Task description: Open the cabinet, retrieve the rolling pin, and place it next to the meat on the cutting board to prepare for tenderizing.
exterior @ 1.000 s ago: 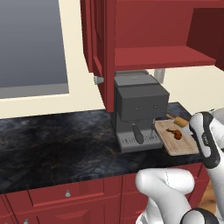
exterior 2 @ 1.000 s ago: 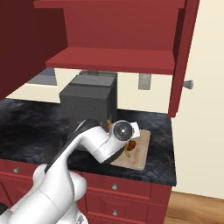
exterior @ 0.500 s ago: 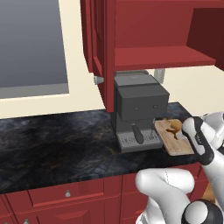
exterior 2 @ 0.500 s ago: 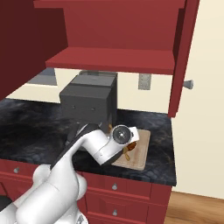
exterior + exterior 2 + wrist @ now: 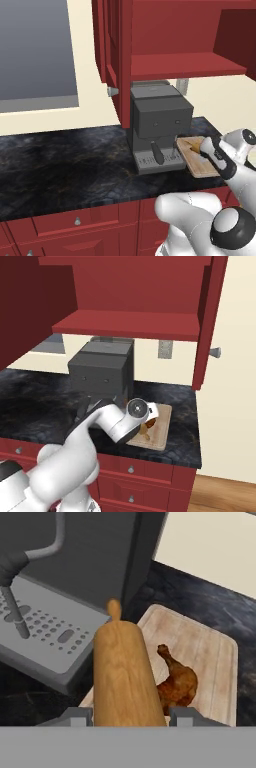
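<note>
Dark marbled stone is seen topping the desk (image 5: 65, 160), where one cutting board (image 5: 200, 647) is lying just beside one grey coffee machine (image 5: 157, 125), and one cabinet (image 5: 135, 301) is standing open above, so the opening and retrieval are being judged done. One rolling pin (image 5: 122, 672) is being held between the jaws of the gripper (image 5: 131, 716), poised over the board beside the one piece of meat (image 5: 175, 679); only the setting down and release are being judged left.

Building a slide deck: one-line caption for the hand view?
Gripper holds the rolling pin above the cutting board, beside the meat.
</note>
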